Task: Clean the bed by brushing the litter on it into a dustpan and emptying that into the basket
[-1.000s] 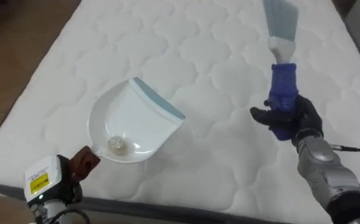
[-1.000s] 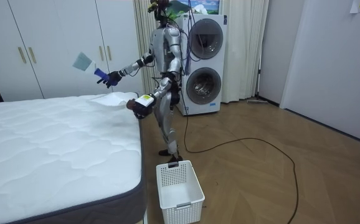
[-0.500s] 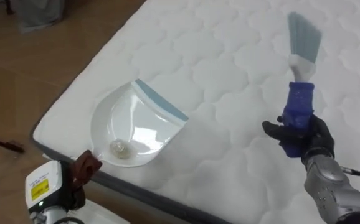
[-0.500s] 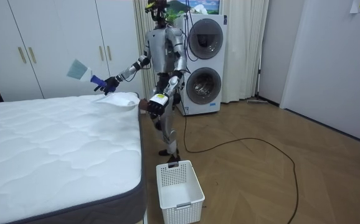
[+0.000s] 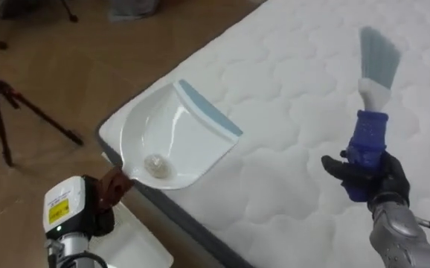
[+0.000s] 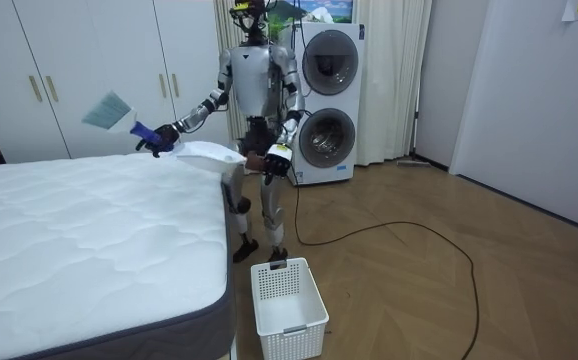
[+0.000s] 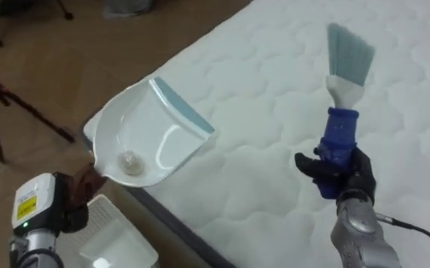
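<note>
L hand (image 5: 109, 190) curled on dustpan (image 5: 178, 138) handle, pan held up at bed (image 5: 289, 89) corner w/ small debris ball (image 5: 156, 163) inside. R hand (image 5: 367, 179) clenched round brush (image 5: 369, 126), bristles up, clear of mattress. Sweeping prob done; left: tip pan into basket (image 6: 289, 300) on floor

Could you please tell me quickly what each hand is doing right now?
Left hand: closed round the handle of the dustpan.
Right hand: closed round the brush.
</note>
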Robot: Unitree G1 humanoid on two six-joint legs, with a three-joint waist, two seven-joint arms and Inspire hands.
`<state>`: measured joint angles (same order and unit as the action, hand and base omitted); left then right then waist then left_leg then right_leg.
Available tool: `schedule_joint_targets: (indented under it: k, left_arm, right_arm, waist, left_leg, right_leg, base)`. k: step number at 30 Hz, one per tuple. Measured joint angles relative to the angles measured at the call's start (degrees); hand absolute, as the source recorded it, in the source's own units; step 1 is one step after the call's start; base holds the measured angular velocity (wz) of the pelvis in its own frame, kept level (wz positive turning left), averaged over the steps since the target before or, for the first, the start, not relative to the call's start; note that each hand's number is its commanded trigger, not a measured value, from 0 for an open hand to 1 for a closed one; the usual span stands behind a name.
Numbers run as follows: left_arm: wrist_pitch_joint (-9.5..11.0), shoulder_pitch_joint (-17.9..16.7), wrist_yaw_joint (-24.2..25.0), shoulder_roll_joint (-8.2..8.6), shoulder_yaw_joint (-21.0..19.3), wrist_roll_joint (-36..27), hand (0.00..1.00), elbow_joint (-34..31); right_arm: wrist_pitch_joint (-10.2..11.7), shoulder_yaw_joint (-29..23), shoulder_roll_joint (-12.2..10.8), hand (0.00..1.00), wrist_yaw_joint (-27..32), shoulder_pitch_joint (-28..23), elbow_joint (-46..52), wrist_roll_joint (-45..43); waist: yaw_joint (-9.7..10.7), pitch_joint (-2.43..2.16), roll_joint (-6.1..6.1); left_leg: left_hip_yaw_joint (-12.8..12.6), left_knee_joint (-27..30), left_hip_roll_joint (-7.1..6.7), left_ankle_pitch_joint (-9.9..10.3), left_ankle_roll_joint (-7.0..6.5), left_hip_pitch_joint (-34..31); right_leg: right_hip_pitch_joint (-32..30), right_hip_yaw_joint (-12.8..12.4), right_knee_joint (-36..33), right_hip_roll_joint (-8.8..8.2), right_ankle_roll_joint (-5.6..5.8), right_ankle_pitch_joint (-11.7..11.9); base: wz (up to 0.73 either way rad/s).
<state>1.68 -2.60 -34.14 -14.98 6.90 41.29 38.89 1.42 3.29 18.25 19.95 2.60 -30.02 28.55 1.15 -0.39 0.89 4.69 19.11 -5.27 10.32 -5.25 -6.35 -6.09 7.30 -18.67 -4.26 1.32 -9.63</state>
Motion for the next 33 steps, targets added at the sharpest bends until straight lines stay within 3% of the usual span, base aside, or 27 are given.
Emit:
schedule_joint_targets:
  k: [2, 6, 8, 10, 12, 15, 16, 17, 18, 19, 25, 30, 33]
  left_arm:
    - [0.0, -0.06, -0.1, -0.46, -0.63, -0.78, 1.0, -1.08]
    - [-0.02, -0.13, -0.11, -0.41, -0.68, -2.82, 1.0, -1.19]
    - [-0.03, -0.13, -0.35, -0.43, -0.72, -3.7, 1.0, -1.11]
    - [-0.24, -0.14, -0.49, -0.42, -0.58, -4.52, 1.0, -0.71]
    - [-0.98, -0.18, -0.13, -0.06, -0.03, -4.17, 1.0, -0.63]
    - [-1.01, -0.16, -0.05, 0.31, -0.04, -2.73, 1.0, -0.79]
    - [-1.12, 0.14, 0.26, 0.46, 0.01, -2.32, 1.0, -0.79]
    - [-1.21, 0.63, 0.64, 0.63, 0.02, -2.35, 1.0, -0.77]
    - [-1.43, 1.12, 0.83, 0.72, 0.21, -2.35, 1.0, -0.66]
    - [-1.46, 1.13, 0.84, 0.64, 0.29, -2.38, 1.0, -0.64]
    - [-2.17, 0.86, 0.94, 0.47, 1.32, -2.99, 1.0, 0.92]
    - [-1.97, 1.03, 1.11, -0.6, 1.16, -2.97, 1.0, 0.87]
    - [-1.27, 1.35, 1.1, -0.96, 1.17, -2.99, 1.0, 0.88]
  right_arm:
    - [0.03, -0.84, 0.03, 0.0, -0.06, 0.04, 0.07, -0.09]
    - [0.02, -0.6, -0.03, 0.0, 0.03, 0.02, -0.04, 0.61]
    - [0.03, -0.15, -0.04, 0.0, 0.29, 0.06, -0.05, 1.63]
    - [0.03, 0.39, -0.26, 0.0, 0.37, 0.05, -0.21, 2.77]
    - [0.02, 0.46, -0.57, 0.0, 0.62, -0.32, -0.77, 2.8]
    - [0.01, 0.46, -0.87, 0.0, 1.15, -0.57, -0.77, 2.75]
    - [-0.03, 0.46, -0.93, 0.0, 1.62, -0.58, -1.06, 2.75]
    - [-0.04, 0.42, -0.92, 0.0, 2.56, -0.7, -1.08, 2.79]
    - [-0.04, 0.42, -0.92, 0.0, 3.36, -1.12, -1.07, 2.8]
    - [-0.04, 0.44, -1.02, 0.0, 3.54, -1.4, -1.04, 2.79]
    - [-0.02, 0.49, -1.14, 0.0, 3.04, -1.62, -1.12, 2.72]
    - [0.18, 0.52, -3.06, 0.0, 1.56, -1.58, -1.21, 2.55]
    - [0.48, 0.44, -3.07, 0.0, 1.85, -1.52, -1.29, 2.79]
  waist:
    - [-1.53, 0.1, -0.41]
    - [-2.73, 0.62, -0.34]
    - [-3.45, 1.18, 0.58]
    - [-3.9, 1.45, 1.4]
    - [-3.31, 1.34, 2.13]
    - [-3.12, 1.3, 1.98]
    - [-2.32, 1.23, 1.49]
    - [-1.16, 1.25, 0.89]
    - [-0.1, 1.3, 0.46]
    - [0.0, 1.27, 0.33]
    - [-1.43, 1.22, 0.37]
    - [-1.42, 1.22, 0.42]
    - [-1.51, 1.25, 0.38]
  left_leg:
    - [-0.45, -1.98, 0.65, -0.36, 0.91, 0.08]
    - [0.47, -2.75, 0.6, -0.95, 0.8, -0.1]
    - [0.53, -2.83, 0.51, -0.89, 0.73, -0.38]
    - [1.17, -2.59, 0.39, -0.82, 0.63, -0.9]
    - [3.62, -1.88, -0.34, -0.82, 0.59, -2.11]
    - [4.98, 0.06, -0.72, -0.75, 0.5, -4.42]
    - [4.53, 1.71, -0.63, -0.51, 0.2, -6.27]
    - [0.44, 2.83, 0.39, -0.38, -0.1, -8.24]
    - [-6.12, 3.56, 2.37, -0.32, -1.01, -9.61]
    - [-8.16, 3.77, 3.05, -0.11, -1.47, -9.74]
    - [-4.33, 3.42, -0.35, -0.55, -2.1, -8.53]
    - [-3.1, 3.72, -1.13, -0.82, -2.53, -8.13]
    - [-2.99, 4.0, -1.57, -0.89, -2.77, -8.15]
  right_leg:
    - [0.22, 1.31, 0.96, 0.46, -0.55, 0.35]
    - [1.26, 2.27, 2.22, 0.51, -0.63, 0.59]
    - [1.28, 2.6, 2.62, 0.39, -0.47, 0.57]
    - [1.33, 3.0, 3.15, 0.44, -0.4, 0.7]
    - [1.5, 3.71, 3.67, 0.51, -0.36, 0.7]
    - [1.2, 5.75, 3.98, 0.29, -0.29, 0.68]
    - [1.24, 7.99, 4.16, 0.15, -0.28, 0.67]
    - [1.32, 10.93, 4.15, -0.16, -0.11, 0.41]
    - [1.43, 13.33, 3.68, -0.78, 0.15, -0.2]
    - [1.37, 13.73, 3.26, -0.88, 0.26, -0.6]
    - [1.18, 12.27, -0.86, -2.73, 1.61, -2.65]
    - [1.72, 11.38, -1.98, -3.03, 1.78, -2.74]
    - [1.34, 11.44, -3.61, -3.68, 2.16, -3.2]
  base:
    - [0.28]
    - [0.13]
    - [0.09]
    - [0.18]
    - [0.47]
    - [0.55]
    - [1.03]
    - [1.41]
    - [1.19]
    - [0.83]
    - [0.41]
    - [0.17]
    - [0.06]
